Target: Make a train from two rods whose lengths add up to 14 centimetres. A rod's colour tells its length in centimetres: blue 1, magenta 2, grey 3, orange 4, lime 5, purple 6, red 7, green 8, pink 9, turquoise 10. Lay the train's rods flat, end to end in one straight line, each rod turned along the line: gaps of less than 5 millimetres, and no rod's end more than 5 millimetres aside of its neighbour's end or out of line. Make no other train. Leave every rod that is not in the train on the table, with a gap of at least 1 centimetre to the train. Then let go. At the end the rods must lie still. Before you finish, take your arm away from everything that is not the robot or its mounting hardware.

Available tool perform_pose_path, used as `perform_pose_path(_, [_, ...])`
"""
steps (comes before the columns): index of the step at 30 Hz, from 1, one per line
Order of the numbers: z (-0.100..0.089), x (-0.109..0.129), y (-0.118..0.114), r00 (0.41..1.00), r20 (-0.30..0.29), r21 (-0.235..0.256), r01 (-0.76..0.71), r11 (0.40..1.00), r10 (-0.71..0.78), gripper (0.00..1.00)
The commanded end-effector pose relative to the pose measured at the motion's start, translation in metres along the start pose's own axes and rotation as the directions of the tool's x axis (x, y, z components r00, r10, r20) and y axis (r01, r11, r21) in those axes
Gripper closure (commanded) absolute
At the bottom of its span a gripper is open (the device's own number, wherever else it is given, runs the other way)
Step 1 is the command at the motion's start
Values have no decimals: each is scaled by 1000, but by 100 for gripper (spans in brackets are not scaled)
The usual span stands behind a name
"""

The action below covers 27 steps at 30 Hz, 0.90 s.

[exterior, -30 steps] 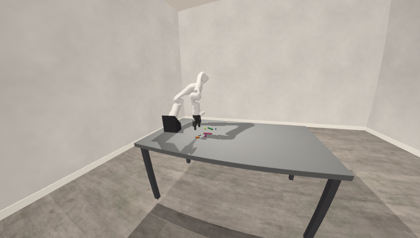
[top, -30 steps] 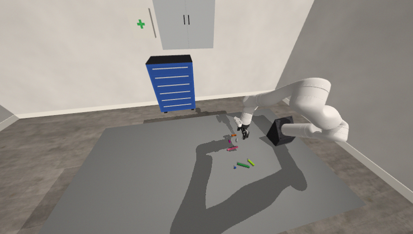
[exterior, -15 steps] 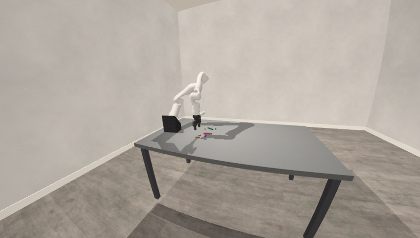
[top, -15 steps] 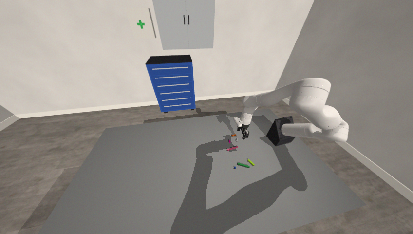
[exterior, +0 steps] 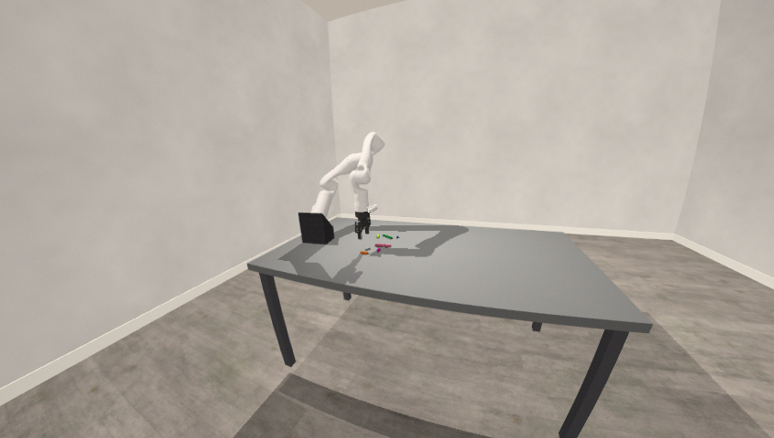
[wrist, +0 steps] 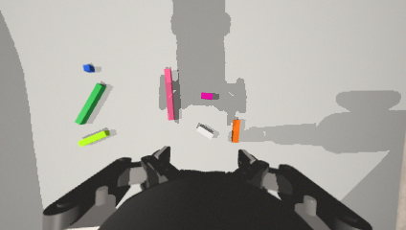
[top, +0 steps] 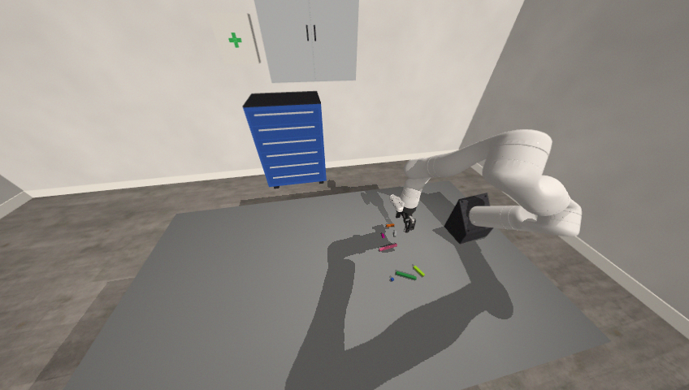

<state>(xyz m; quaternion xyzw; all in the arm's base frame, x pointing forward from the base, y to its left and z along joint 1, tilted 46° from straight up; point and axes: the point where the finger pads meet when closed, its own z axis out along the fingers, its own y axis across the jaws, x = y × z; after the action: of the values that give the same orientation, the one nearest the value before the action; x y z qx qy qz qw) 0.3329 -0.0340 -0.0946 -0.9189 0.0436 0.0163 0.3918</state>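
Seven rods lie apart on the grey table. In the wrist view I see the pink rod (wrist: 169,94), the lime rod (wrist: 94,138), the green rod (wrist: 90,103), the blue rod (wrist: 88,68), the magenta rod (wrist: 207,96), the grey rod (wrist: 205,130) and the orange rod (wrist: 236,130). My gripper (wrist: 204,155) is open and empty, hovering above the table just short of the grey and orange rods. In the top view the gripper (top: 409,224) stands right of the orange rod (top: 389,225), with the pink rod (top: 387,247), the green rod (top: 405,275) and the lime rod (top: 418,270) nearer the front.
The black arm base block (top: 468,218) stands on the table right of the gripper. A blue drawer cabinet (top: 283,138) stands on the floor behind the table.
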Motion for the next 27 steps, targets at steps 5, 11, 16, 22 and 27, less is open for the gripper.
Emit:
perform_pose_path(5, [-2,1,0,1000,-7,0,-13,1000,13,0])
perform_pose_path(11, [-2,1,0,1000,-7,0,-13,1000,13,0])
perform_pose_path(16, [-2,1,0,1000,-7,0,-12,1000,12,0])
perform_pose_path(22, [-3,2,-3,1000,-7,0,20,1000,-20,0])
perform_pose_path(27, [-2,5,-10,994,-6,2,108,994,-108,0])
